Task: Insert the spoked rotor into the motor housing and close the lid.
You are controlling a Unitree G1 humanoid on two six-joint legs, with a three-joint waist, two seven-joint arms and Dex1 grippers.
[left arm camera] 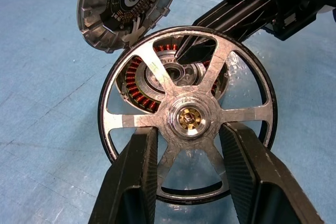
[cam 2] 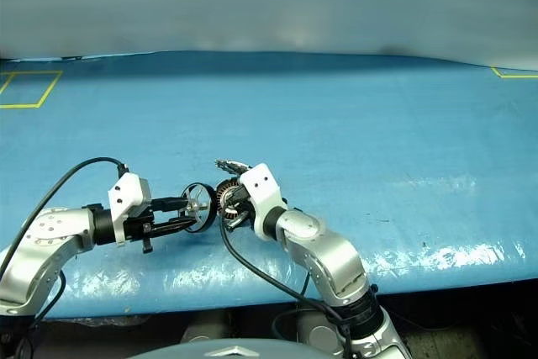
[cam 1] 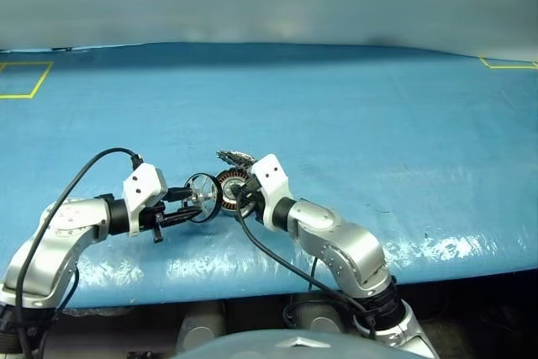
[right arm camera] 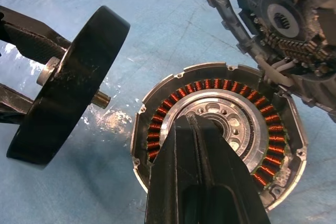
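Left gripper [cam 1: 187, 205] is clamped on the spoked rotor's [cam 1: 203, 197] hub, held just left of the open motor housing [cam 1: 230, 189]. Right gripper [right arm camera: 207, 129], fingers pinched together, braces the housing, lid [cam 1: 235, 157] flipped back. I'd line up that shaft with the centre bearing before pushing in.

The spoked rotor [cam 1: 203, 194] is held up just left of the motor housing [cam 1: 231, 188], between the fingers of the left tool [cam 1: 187, 205]. The right tool [right arm camera: 210, 145] is placed against the housing. The lid [cam 1: 235, 157] is tipped up behind the housing, over the tabletop [cam 1: 353, 115].
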